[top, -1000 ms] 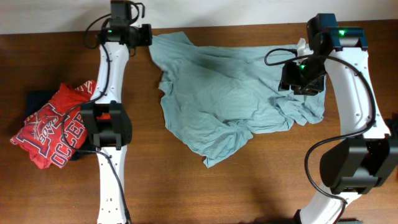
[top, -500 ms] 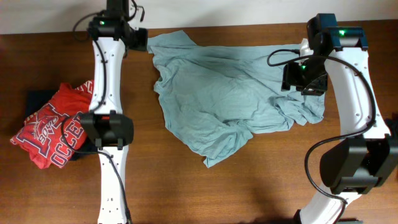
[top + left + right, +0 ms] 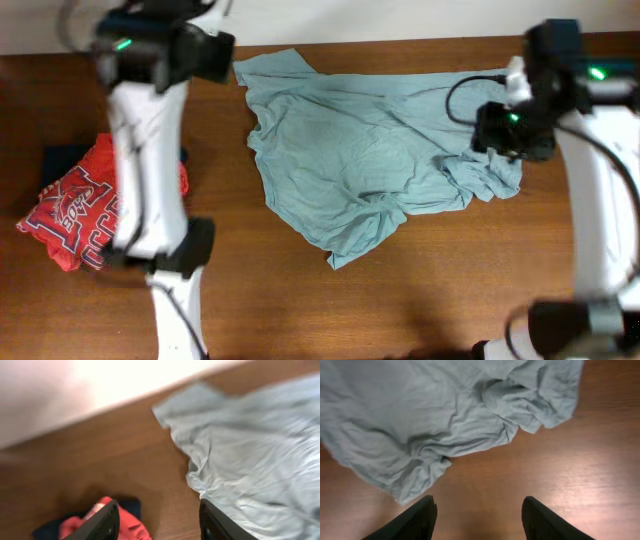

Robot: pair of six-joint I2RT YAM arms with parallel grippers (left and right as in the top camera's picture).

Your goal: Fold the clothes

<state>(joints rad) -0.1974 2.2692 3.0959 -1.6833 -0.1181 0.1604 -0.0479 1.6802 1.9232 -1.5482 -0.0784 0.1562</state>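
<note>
The pale grey-teal T-shirt [image 3: 360, 150] lies spread and wrinkled on the wooden table, with a bunched part at its right end [image 3: 490, 175]. My left gripper [image 3: 222, 55] hangs open by the shirt's upper left corner, holding nothing. In the left wrist view the left gripper [image 3: 160, 525] shows bare wood between its fingers, and the T-shirt [image 3: 250, 450] lies to the right. My right gripper [image 3: 510, 138] is over the bunched right end. In the right wrist view the right gripper [image 3: 479, 520] stands open above bare wood, just off the T-shirt [image 3: 445, 415].
A red printed shirt [image 3: 75, 215] lies crumpled at the table's left side on a dark navy garment [image 3: 60, 160]; the red shirt [image 3: 132, 529] also shows by my left finger. A white wall [image 3: 75, 390] runs along the table's far edge.
My left gripper has opened off the T-shirt's upper left corner, and that arm has swung left, now blurred. My right arm has shifted a little to the right.
</note>
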